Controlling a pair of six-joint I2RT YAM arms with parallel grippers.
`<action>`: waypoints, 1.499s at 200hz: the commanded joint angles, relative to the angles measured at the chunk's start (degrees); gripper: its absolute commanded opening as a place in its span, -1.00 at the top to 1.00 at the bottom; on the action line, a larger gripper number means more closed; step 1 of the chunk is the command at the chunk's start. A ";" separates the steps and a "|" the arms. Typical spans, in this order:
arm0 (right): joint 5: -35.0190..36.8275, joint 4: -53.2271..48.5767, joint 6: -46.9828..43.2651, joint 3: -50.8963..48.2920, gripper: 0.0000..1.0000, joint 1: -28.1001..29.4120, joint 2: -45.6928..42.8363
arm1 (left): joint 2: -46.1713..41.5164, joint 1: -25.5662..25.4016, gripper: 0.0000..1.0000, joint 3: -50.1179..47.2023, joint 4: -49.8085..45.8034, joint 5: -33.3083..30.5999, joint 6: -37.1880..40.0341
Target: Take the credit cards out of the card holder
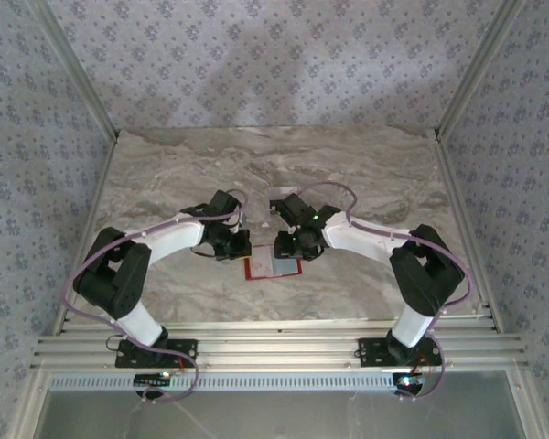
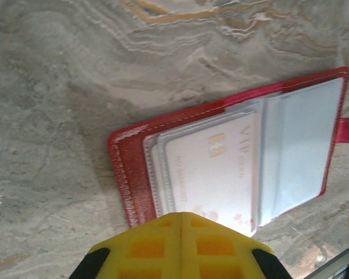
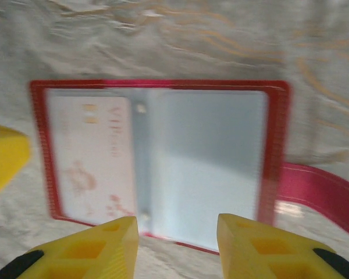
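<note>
Marble-look table [image 1: 348, 165] with one thing on it that matters. The red card holder [image 1: 273, 267] lies open and flat, both arms bent in over it, so I'll place everything else off that.

The left gripper [image 2: 180, 224] is at the holder's left edge on the card side. Its yellow fingers are pressed together with nothing between them. It looks like it's pinning the holder down, but I can't tell if it's actually touching. The right gripper [image 3: 177, 226] hangs over the holder's far edge, roughly at the fold. Its jaws are partly spread and there's nothing in them.

The credit card [image 2: 212, 168] is whitish with "VIP" printed on it and sits tucked in the holder's left pocket. There are layered edges behind it that could be sleeves or more cards, no idea which. The right pocket looks like plain pale grey plastic. The snap tab [image 3: 320, 189] sticks out flat from the holder's right edge.

My take is nothing's out yet and this is the reach-in step. If it were me, I'd keep the left one holding the holder's red border, off the card itself. Then bring the right one over the card's exposed edge, come in low, pinch only the card and slide it out along the pocket, not straight up. Catch the sleeve too and the whole holder probably lifts.
</note>
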 commanded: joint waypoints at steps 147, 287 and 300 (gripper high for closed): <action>-10.67 9.37 1.91 1.70 0.29 -0.30 7.82 | 4.74 -1.04 0.98 -1.02 -0.87 -3.61 2.16; -5.33 7.16 1.73 -1.85 0.33 -0.65 2.93 | -1.61 -1.02 0.96 0.42 -2.41 -3.17 0.94; -5.75 7.28 1.74 -2.00 0.33 -0.78 2.46 | -1.61 -1.12 0.96 0.95 -2.08 -2.00 0.66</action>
